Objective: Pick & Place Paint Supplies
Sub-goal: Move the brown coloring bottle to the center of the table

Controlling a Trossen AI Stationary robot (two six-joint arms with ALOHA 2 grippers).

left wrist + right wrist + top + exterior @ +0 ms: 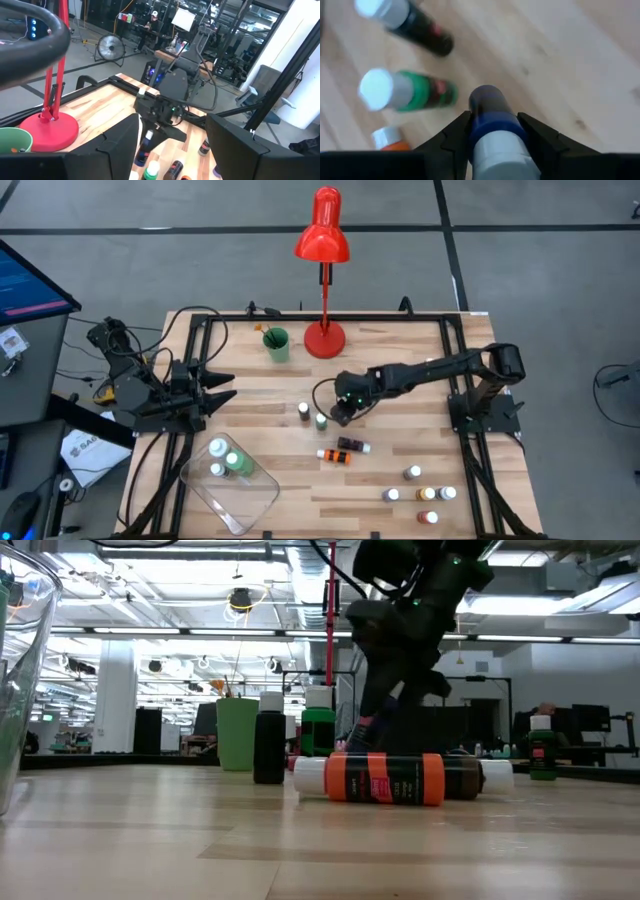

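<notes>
My right gripper [340, 414] reaches over the table's middle and is shut on a small blue paint bottle [489, 111] with a pale cap. Just left of it a dark bottle [303, 412] and a green bottle [321, 421] stand upright on their bases. An orange bottle [385, 778] and a dark one [353, 445] lie on their sides nearer the front. Several more bottles [420, 492] stand at the front right. My left gripper [218, 393] waits open at the table's left edge, with nothing between its fingers. My right gripper pinches the blue bottle's upper body, just below the cap [492, 129], between its two fingers [454, 134]. The fingers come from above, slanting down from the table's right side. The bottle hangs cap up and base down [142, 156], tilted, and looks clear of the table.
A clear plastic tray [250, 502] at the front left holds a larger green bottle [238, 463] and two white-capped ones. A green cup [276, 343] and a red desk lamp [324, 335] stand at the far edge. Bare wood lies between the tray and the lying bottles.
</notes>
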